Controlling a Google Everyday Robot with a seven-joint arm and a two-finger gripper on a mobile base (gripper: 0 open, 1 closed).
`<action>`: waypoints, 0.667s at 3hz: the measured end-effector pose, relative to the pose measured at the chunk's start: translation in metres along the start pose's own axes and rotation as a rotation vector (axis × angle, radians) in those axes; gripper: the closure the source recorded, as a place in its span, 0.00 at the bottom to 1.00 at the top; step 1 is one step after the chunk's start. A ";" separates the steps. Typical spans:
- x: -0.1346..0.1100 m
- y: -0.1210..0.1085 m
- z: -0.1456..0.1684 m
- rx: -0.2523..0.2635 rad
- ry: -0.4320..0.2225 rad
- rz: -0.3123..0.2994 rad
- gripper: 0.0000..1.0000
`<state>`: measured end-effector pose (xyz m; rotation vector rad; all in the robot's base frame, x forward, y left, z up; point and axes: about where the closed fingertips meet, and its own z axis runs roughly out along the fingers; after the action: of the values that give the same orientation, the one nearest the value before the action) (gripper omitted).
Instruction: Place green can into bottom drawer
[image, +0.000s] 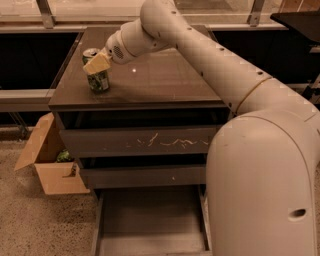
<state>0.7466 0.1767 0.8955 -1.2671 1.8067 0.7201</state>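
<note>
green can (99, 83) on cabinet top (165, 77), left | claw (96, 63) at can | bottom drawer (150, 220) out front, below

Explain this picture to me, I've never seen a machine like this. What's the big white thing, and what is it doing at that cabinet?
The big white shape is the near part of a mobile robot's single arm, and the long white limb is the rest of it. There is only one camera view, looking down past that arm. The arm ends in a gripper, a clamp-like hand, placed at the upper part of a green can standing on the cabinet top. Whether it grips the can I cannot tell. Lowest in the cabinet, the bottom drawer is pulled open; the can is meant to go there. A cardboard box sits on the floor at the left.
</note>
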 end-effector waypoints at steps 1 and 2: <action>0.000 -0.002 -0.001 0.009 -0.009 -0.007 0.71; -0.014 0.000 -0.027 0.074 -0.077 -0.083 1.00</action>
<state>0.7411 0.1617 0.9212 -1.2411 1.6931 0.6418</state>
